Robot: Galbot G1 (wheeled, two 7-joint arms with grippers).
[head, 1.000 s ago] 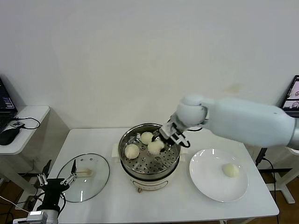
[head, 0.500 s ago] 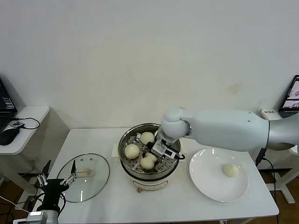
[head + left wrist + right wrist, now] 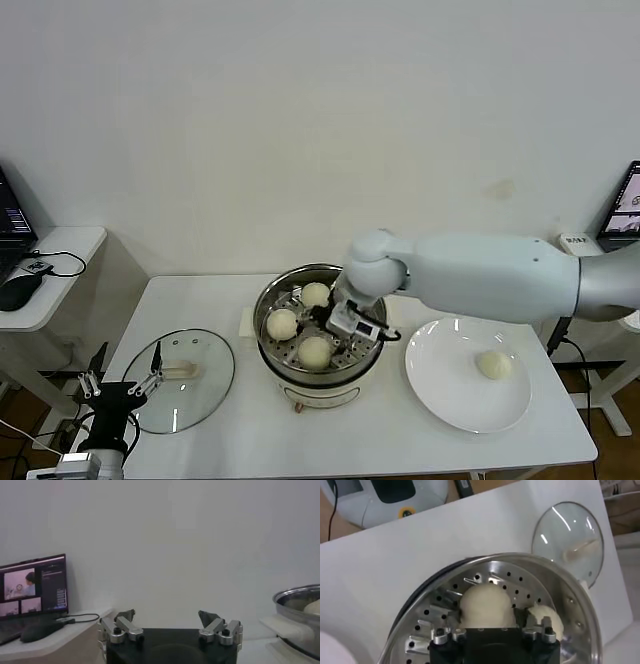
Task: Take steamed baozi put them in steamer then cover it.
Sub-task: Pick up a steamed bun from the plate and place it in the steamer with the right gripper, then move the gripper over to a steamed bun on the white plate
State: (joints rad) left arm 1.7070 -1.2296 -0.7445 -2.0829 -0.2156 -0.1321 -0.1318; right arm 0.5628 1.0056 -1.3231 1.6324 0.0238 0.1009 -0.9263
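Three baozi (image 3: 314, 351) are seated on the steamer (image 3: 320, 335) tray, one remains on the plate (image 3: 468, 374), and the right gripper (image 3: 331, 321), spread wide above the newest bun, could roll it if lifted carelessly.

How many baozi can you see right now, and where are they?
4 small round cream-white buns: three on the shiny steel steamer's perforated tray, one on the flat white plate at. None seem hidden.
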